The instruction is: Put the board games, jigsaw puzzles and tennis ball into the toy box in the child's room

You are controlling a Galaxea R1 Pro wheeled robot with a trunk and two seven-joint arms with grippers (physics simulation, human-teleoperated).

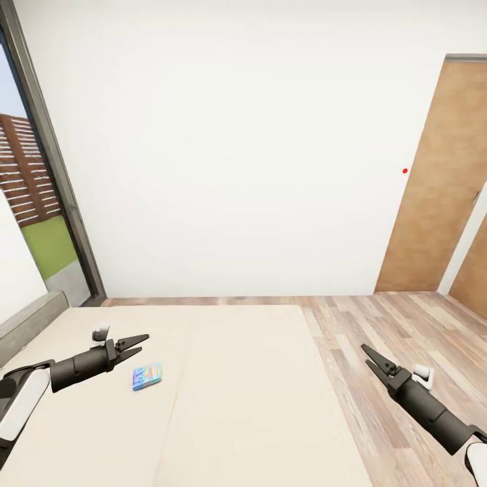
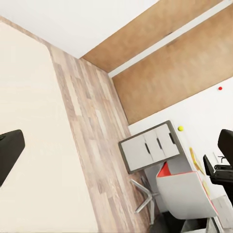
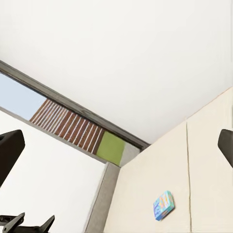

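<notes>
board game (image 1: 147, 376), flat blue box, plain beige bed (image 1: 223, 406)

One small blue board game (image 1: 147, 376) with colourful print is seen lying flat on the beige bed (image 1: 223, 406), left of its middle seam.

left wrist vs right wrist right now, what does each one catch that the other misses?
Left wrist: wood floor, brown door panels, grey drawer cabinet, chair, a small yellow-green ball and a red wall dot.
Right wrist: window with slatted fence and grass outside, one board game lying flat on the mattress, the left tool with fingers apart.
Both: beige bed and white wall.
</notes>
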